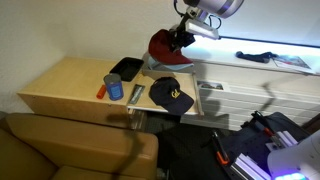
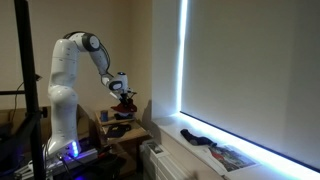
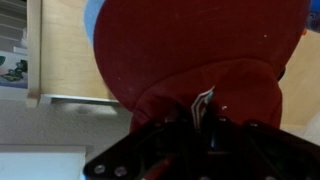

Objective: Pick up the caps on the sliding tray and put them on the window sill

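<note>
Gripping red cap (image 1: 163, 44), slung just under the jaws; sill (image 1: 228, 63) close beside, slightly lower; navy cap (image 1: 172, 95) well below.

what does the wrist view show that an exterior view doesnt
Only the wrist view: up close, the jaws closed on the fabric of the red cap, with a small white tag at the pinch. Only an exterior view: the navy cap. Both: the jaws holding the red cap above the wooden desk.
</note>
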`<state>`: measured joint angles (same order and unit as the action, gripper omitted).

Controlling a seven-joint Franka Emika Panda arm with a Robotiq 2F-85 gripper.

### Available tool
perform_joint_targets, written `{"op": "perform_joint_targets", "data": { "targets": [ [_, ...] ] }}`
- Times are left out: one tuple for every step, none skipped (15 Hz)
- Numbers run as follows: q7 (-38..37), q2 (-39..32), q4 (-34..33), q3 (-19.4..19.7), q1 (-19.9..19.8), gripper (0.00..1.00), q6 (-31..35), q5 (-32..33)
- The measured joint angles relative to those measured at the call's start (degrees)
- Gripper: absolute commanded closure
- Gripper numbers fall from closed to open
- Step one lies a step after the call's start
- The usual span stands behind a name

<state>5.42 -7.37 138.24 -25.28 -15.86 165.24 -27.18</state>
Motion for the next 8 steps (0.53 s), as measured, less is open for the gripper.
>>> {"op": "perform_joint_targets", "data": {
  "targets": [
    [0.13, 1.57, 0.38, 0.21, -0.38, 0.96, -0.63, -0.25],
    [0.1, 3.31, 1.01, 0.72, -0.72, 0.96, -1.39, -0.25],
    [-0.21, 5.44, 2.02, 3.18, 0.17, 0.96, -2.23, -0.12],
    [-0.81, 7.59, 3.23, 6.95, 1.85, 0.96, -3.53, 0.39],
    [-2.09, 10.07, 4.73, 10.84, 3.02, 0.96, -5.02, 1.8],
    [-3.86, 12.53, 6.35, 14.52, 3.56, 0.96, -6.56, 4.39],
    [-5.87, 15.02, 8.01, 17.88, 3.61, 0.96, -7.96, 7.64],
    [-7.89, 17.41, 9.54, 20.99, 3.43, 0.96, -9.22, 11.07]
  ]
}}
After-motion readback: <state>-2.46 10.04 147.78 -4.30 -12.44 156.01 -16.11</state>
